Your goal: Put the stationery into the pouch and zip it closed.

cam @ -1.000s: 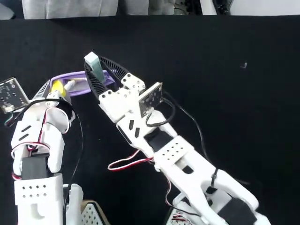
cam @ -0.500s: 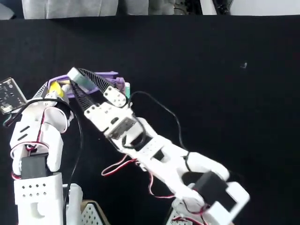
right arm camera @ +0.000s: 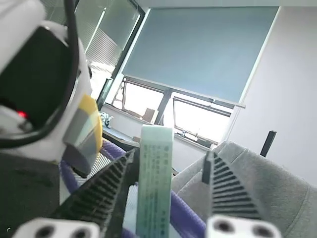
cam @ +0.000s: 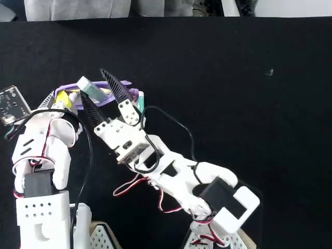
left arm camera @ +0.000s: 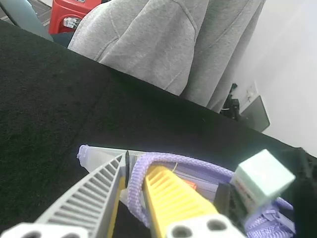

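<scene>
Black ribbed fingers (cam: 116,88) of the right gripper (cam: 92,83): spread wide, clamping nothing. Between them, a pale green eraser (cam: 91,88). Leans against one finger and stands apart from the other, as the right wrist view shows. Tilts over the mouth of the purple pouch (cam: 123,83); lower end either inside the rim or just above it, cannot tell which.

Left gripper (left arm camera: 130,166): closed tight on the braided purple rim of the pouch, with the rim pinched between the yellow finger (left arm camera: 168,193) and the grey finger (left arm camera: 91,191). Grips the end of the pouch farthest from the right arm.

Pouch: lies close to the left edge of the black table (cam: 233,62), long side roughly along the far edge, mouth open, zip not closed. Inside, something orange (left arm camera: 188,184), too small to tell what. Just beside the pouch's other end, a small teal piece (cam: 140,102), kind unclear.

Farther out: white right arm (cam: 181,176) slanting in from the near edge toward the pouch, red and white wires (cam: 132,182) looping beside it. White left arm (cam: 46,150) rising along the left edge, a small circuit board (cam: 10,104) at its wrist. Beyond the far edge, grey cloth (left arm camera: 148,44)
</scene>
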Controlling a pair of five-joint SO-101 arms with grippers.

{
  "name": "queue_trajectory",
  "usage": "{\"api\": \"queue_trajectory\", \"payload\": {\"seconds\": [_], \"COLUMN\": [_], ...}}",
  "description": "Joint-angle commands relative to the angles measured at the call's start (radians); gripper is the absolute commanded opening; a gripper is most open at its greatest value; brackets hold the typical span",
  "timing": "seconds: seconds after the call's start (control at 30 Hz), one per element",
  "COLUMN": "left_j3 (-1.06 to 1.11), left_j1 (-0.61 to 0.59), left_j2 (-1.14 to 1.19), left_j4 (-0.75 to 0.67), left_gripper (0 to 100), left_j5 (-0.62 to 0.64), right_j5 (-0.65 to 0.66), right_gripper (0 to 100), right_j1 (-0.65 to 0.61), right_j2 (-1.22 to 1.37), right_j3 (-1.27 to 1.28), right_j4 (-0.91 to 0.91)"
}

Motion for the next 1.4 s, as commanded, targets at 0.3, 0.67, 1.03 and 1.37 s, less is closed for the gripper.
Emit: {"api": "queue_trajectory", "payload": {"seconds": [0.3, 0.67, 1.03, 1.37], "left_j3": [-0.097, -0.094, -0.091, -0.091], "left_j1": [-0.101, -0.097, -0.084, -0.054], "left_j2": [-0.015, -0.015, -0.015, -0.017], "left_j4": [-0.034, -0.034, -0.032, -0.025], "left_gripper": [3, 3, 3, 3], "left_j5": [0.015, 0.015, 0.017, 0.017], "right_j5": [0.149, 0.199, 0.199, 0.199], "right_gripper": [12.7, 5.2, 1.1, 1.1], "right_j1": [0.008, -0.049, -0.041, -0.008], "right_j2": [0.007, 0.007, 0.007, 0.018], "right_j3": [0.050, 0.059, -0.002, -0.074], "right_j4": [-0.086, -0.086, -0.104, -0.149]}}
